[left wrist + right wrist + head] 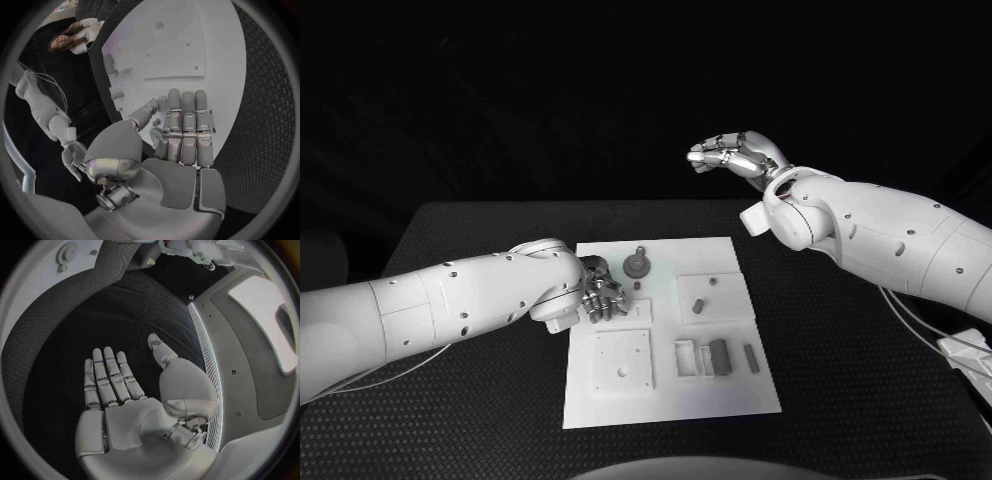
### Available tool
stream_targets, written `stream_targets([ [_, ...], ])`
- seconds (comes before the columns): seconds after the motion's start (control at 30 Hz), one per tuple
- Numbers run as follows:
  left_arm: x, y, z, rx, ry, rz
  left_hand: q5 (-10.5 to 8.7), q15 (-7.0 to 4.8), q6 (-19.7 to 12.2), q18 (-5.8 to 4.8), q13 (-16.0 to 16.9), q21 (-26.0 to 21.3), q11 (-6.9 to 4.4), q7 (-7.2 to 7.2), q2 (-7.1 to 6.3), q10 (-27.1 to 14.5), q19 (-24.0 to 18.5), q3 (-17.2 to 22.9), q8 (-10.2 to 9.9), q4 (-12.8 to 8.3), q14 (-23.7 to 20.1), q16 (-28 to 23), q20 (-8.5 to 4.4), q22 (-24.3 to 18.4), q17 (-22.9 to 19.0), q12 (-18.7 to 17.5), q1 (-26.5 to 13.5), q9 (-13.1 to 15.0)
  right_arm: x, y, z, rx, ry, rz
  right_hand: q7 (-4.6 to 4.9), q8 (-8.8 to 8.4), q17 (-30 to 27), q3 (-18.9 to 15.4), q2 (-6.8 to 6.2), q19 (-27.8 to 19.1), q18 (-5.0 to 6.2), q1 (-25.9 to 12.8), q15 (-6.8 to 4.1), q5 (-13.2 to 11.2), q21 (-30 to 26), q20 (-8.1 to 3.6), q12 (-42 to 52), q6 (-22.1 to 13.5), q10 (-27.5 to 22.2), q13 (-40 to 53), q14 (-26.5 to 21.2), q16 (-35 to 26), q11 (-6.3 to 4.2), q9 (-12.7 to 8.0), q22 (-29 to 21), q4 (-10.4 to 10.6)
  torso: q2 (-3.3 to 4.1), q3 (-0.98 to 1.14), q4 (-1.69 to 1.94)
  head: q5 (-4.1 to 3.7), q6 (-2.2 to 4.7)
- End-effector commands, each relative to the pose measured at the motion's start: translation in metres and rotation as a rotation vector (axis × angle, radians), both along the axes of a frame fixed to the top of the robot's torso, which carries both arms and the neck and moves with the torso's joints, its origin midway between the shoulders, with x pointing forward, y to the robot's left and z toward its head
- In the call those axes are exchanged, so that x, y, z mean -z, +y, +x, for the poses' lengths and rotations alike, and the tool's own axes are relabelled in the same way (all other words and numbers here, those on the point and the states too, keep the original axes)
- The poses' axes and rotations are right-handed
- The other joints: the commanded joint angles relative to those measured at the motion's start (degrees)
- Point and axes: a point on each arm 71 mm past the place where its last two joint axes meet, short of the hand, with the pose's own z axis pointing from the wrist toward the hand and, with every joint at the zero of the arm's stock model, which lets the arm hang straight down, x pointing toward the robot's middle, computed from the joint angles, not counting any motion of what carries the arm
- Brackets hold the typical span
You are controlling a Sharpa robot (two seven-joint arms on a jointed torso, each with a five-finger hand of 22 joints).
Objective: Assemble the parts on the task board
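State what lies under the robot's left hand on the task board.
The left hand hovers mostly closed over the task board at its left edge. A round grey gear-like part lies just beyond the fingers. Whatever sits directly beneath the palm is covered.

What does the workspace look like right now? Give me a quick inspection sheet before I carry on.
Surface: black textured table, with the white board lying in the middle.
Job's things: round gear-like part at the board's far end; small peg on a raised square; dark block and slim bar by the white frame; square plate with holes.
Clutter: nothing seen.
Hands: left hand low over the board's left edge, fingers curled, holding a small grey part; right hand raised beyond the table, fingers straight and apart in its wrist view, holding nothing.
Cables: pale cables trail along the right arm to a white block.
Surroundings: dark.
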Motion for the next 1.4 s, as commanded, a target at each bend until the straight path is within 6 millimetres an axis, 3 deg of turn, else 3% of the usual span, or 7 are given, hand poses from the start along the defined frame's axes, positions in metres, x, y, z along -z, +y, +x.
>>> stream_targets([
  [0.03, 0.008, -0.007, -0.007, 0.038, 0.043, -0.011, 0.19, -0.50, 3.7, -0.75, 0.1, -0.3, -0.34, -3.06, 0.61, -0.1, 0.0, 0.4, 0.0, -0.1, 0.0, 0.4, -0.20, 0.1, -0.1, 0.4, 0.2, 0.1, 0.000, 0.002, -0.001, -0.020, 0.000, 0.006, 2.65, 0.26, -0.1, -0.1, 0.20, -0.4, -0.71, -0.5, 0.09, 0.0, -0.3, 0.18, -0.3, -0.4, 0.0, -0.1, -0.2, -0.3, -0.02, -0.1, 0.1, 0.4, -0.02, -0.04, -0.02, 0.02, 0.01],
  [0.63, 0.009, -0.012, -0.006, 0.058, 0.047, 0.002, 0.13, -0.58, 4.2, -0.71, 0.4, -0.2, -0.46, -3.19, 0.14, 0.0, 0.0, -0.3, -0.2, 0.6, 0.1, 1.0, -0.28, 0.9, -0.3, 0.8, -1.0, 0.6, 0.000, 0.004, -0.002, -0.029, 0.003, 0.008, 2.65, 0.30, -0.1, -0.1, 0.18, -0.4, -0.74, -0.5, 0.13, 0.0, -0.3, 0.18, -0.3, -0.4, 0.1, -0.2, -0.2, -0.4, -0.02, -0.1, 0.2, 0.4, -0.02, 0.00, 0.00, -0.05, -0.14],
  [1.07, 0.008, -0.016, -0.005, 0.062, 0.034, 0.000, 5.76, -1.02, 5.7, -0.57, 1.6, 0.4, -1.03, -3.85, 0.69, 0.8, 0.6, -0.4, -0.3, 0.0, 0.4, 3.6, -0.70, 3.1, -0.8, 2.4, -2.1, 1.9, 0.000, 0.004, -0.002, -0.032, 0.005, 0.008, 2.65, 0.33, -0.1, -0.1, 0.20, -0.5, -0.75, -0.5, 0.15, 0.0, -0.3, 0.18, -0.3, -0.4, 0.1, -0.3, -0.3, -0.4, -0.02, -0.1, 0.2, 0.4, 0.00, 0.02, -0.04, -0.14, -0.17],
  [1.4, 0.008, -0.019, -0.006, 0.085, 0.031, 0.014, 6.12, -1.08, 5.9, -0.54, 1.8, 0.5, -1.13, -3.96, 0.54, 0.8, 0.8, -0.5, -0.2, 0.0, 0.4, 4.1, -0.77, 3.5, -1.0, 2.7, -2.4, 2.2, 0.001, 0.005, -0.002, -0.035, 0.007, 0.008, 2.65, 0.36, -0.2, -0.1, 0.21, -0.5, -0.76, -0.5, 0.16, 0.0, -0.4, 0.17, -0.3, -0.4, 0.1, -0.4, -0.3, -0.4, -0.03, -0.1, 0.3, 0.4, -0.02, 0.04, -0.01, -0.20, -0.28],
])
